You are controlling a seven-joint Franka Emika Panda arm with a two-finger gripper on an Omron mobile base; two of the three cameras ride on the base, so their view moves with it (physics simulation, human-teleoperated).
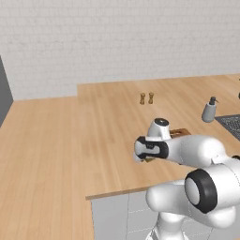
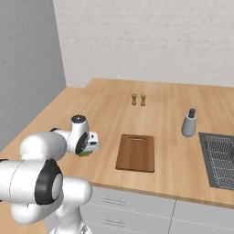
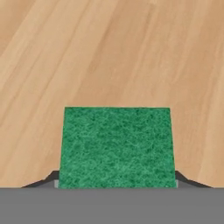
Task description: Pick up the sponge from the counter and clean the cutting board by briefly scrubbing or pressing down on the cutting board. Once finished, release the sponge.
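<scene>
The cutting board [image 1: 180,133] is largely hidden behind the arm in the left base view; the sponge [image 2: 85,154] is mostly covered by the hand; the sink rack [image 2: 221,160] is cut by the edge.

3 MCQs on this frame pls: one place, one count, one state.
1. Where is the sponge relative to the cutting board?
A. on it
B. apart from it, on the counter to its left in the right base view
C. in the sink

2. How many small wooden shakers stand near the back wall?
A. one
B. two
C. four

3. What lies on the cutting board?
A. nothing
B. the sponge
C. the soap bottle

Key: 1 B, the green block sits under the gripper, clear of the board; 2 B, a pair stands side by side; 3 A, its dark surface is bare, and the soap bottle stands on the counter.
</scene>
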